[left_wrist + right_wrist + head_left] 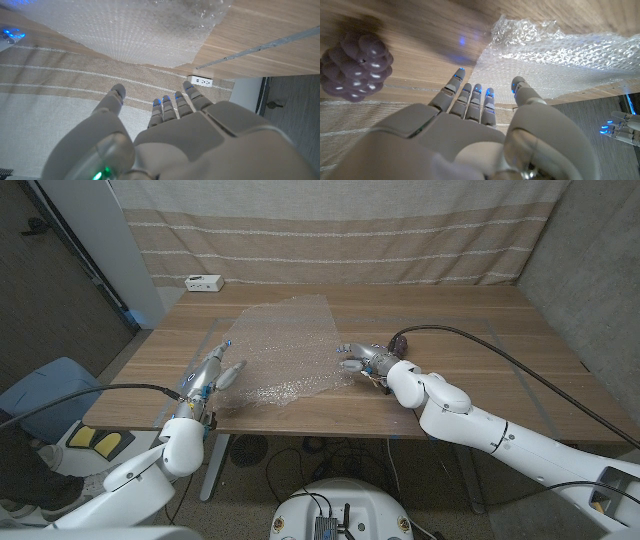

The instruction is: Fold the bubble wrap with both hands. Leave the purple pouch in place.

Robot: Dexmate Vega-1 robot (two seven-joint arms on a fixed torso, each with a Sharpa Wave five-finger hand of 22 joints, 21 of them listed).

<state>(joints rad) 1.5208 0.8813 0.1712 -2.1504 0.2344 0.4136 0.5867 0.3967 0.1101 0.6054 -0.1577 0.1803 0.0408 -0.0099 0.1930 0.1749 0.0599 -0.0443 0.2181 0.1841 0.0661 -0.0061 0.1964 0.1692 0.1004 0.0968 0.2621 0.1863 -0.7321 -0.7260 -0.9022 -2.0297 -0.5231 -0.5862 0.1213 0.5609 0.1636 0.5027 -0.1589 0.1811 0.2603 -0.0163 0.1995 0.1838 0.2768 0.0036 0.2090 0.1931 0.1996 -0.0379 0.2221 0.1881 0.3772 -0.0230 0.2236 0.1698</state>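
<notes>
A clear sheet of bubble wrap (pixel 282 348) lies spread on the wooden table (pixel 500 330), one corner pointing to the far side. My left hand (pixel 214 376) is at the sheet's left edge with fingers apart, holding nothing. My right hand (pixel 362 360) is at the sheet's right edge, fingers spread toward it and empty. The purple pouch (pixel 398 342) sits just behind the right hand. In the left wrist view my left hand (pixel 165 130) reaches toward the bubble wrap (pixel 150 30). In the right wrist view my right hand (pixel 480 125) has the bubble wrap (pixel 560 55) and the knobbly purple pouch (pixel 357 62) ahead of it.
A white power strip (pixel 203 282) lies at the table's far left corner, also seen as the white power strip (pixel 202 80) in the left wrist view. A striped curtain (pixel 330 230) hangs behind the table. A black cable (pixel 520 365) runs over the right side of the table.
</notes>
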